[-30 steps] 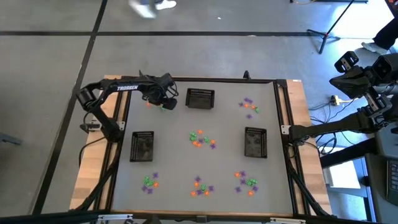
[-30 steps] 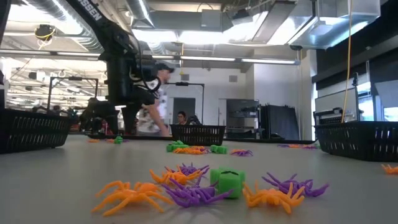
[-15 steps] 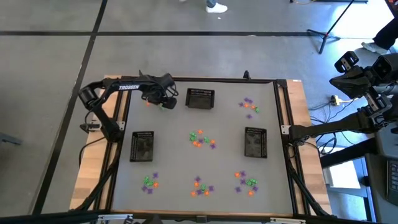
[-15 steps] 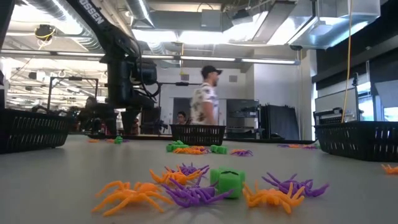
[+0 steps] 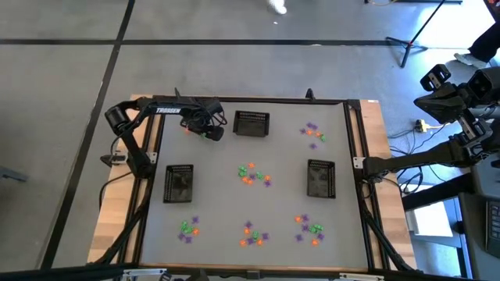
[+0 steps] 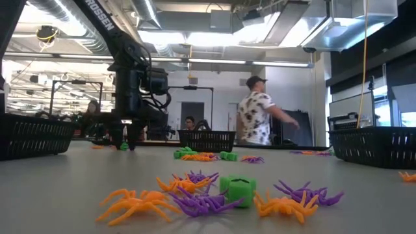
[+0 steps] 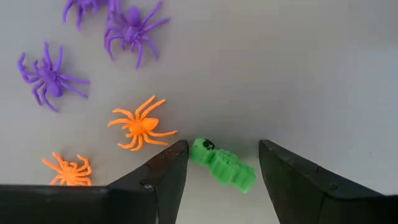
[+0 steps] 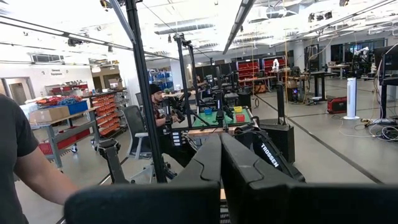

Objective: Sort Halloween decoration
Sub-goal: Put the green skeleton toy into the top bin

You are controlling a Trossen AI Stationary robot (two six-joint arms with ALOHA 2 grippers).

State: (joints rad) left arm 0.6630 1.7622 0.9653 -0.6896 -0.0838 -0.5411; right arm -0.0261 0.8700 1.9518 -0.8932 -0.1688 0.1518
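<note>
Left gripper point(image 7: 217, 163) stands open at the table's point(image 5: 281, 156) far left corner, its fingers point(image 7: 165, 168) straddling a green trinket point(image 7: 222, 165) without touching it; orange spiders point(image 7: 142, 123) and purple spiders point(image 7: 50, 74) lie just beside. Right gripper point(image 8: 221, 149), shut and empty, waits off the table's right.

3 black mesh baskets point(image 5: 251, 123), 6 clusters of trinkets point(image 5: 253, 175), 2 arms point(image 5: 148, 111)

The right gripper point(image 8: 220, 149), its fingers pressed together, faces a workshop; a seated person point(image 8: 159, 112) beyond.
</note>
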